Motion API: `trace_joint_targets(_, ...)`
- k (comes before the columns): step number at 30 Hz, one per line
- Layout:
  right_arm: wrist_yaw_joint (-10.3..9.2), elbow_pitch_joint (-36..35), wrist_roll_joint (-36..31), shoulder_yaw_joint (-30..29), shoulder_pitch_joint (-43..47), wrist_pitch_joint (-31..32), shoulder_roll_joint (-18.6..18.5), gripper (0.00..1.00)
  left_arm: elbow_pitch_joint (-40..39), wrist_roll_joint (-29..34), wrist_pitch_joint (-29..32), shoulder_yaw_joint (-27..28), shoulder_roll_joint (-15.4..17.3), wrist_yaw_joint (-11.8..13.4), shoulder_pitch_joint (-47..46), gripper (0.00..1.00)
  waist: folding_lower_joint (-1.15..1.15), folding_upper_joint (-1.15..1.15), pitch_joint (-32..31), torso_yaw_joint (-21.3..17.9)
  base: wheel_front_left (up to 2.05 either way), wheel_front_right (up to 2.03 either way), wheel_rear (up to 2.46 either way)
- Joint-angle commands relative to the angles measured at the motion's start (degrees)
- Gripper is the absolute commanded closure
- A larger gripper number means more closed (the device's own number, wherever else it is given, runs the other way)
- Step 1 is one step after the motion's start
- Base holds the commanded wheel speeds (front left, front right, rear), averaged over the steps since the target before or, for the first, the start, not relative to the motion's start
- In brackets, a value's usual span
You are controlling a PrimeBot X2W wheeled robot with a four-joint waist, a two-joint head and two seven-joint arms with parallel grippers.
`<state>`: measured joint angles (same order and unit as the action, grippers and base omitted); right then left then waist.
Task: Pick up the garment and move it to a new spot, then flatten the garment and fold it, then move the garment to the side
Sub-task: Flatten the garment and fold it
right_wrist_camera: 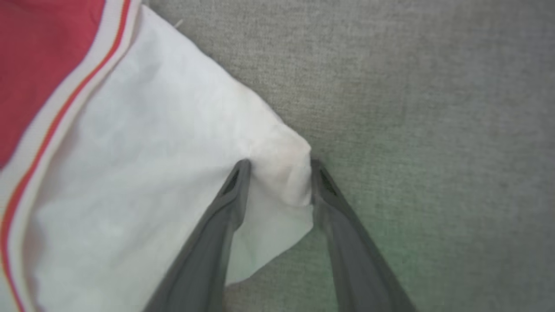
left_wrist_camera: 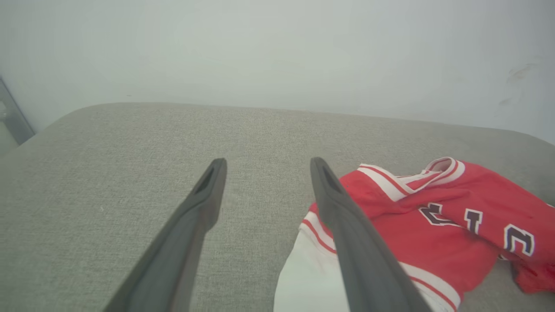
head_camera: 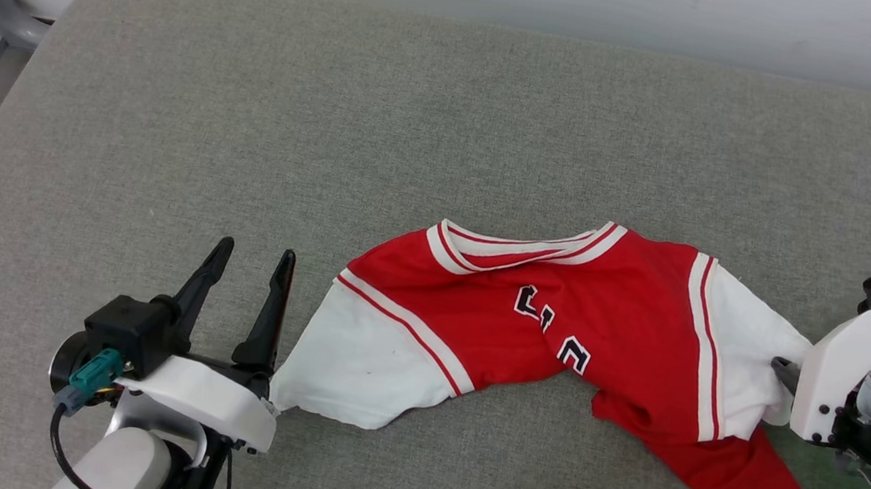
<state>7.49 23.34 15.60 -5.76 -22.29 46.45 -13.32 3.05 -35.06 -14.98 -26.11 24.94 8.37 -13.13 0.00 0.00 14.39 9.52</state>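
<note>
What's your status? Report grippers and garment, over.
Left gripper open, beside the garment. Right gripper fingers straddling its white sleeve corner, grip unconfirmed. Garment rumpled on grey cushion, not yet folded. No obstruction seen.

**Garment lying between my two grippers**

The garment (head_camera: 555, 328) lies rumpled on the grey cushion (head_camera: 337, 107), with its red body in the middle and a white sleeve at each end. My left gripper (head_camera: 255, 253) stands just beside the left sleeve, fingers spread wide. My right gripper (head_camera: 786, 374) touches the right sleeve's edge.
</note>
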Motion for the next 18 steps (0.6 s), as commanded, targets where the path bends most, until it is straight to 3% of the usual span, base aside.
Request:
trace_joint_targets(1, 0.0, 1.9, 0.3, 1.1, 1.7, 0.6, 1.6, 1.0, 0.3, -0.5, -0.2, 0.1, 0.2, -0.4, -0.1, 0.0, 0.0, 0.0, -0.1, -0.1, 0.0, 0.0, 0.0)
trace_joint_targets(8, -0.01, -4.0, 0.5, -0.6, 0.5, -3.6, 1.5, 1.0, 2.5, -5.9, 6.3, 1.2, 2.6, -3.1, 0.0, 0.0, 0.0, 0.0, -2.1, -1.6, 0.0, 0.0, 0.0)
trace_joint_targets(18, -0.01, -12.1, -0.6, 0.4, 3.4, -3.2, 4.1, 1.0, 3.9, -16.5, 30.6, -0.3, 9.0, -5.8, -2.8, 0.0, 0.0, 0.0, -2.9, -5.0, 0.0, 0.0, 0.0)
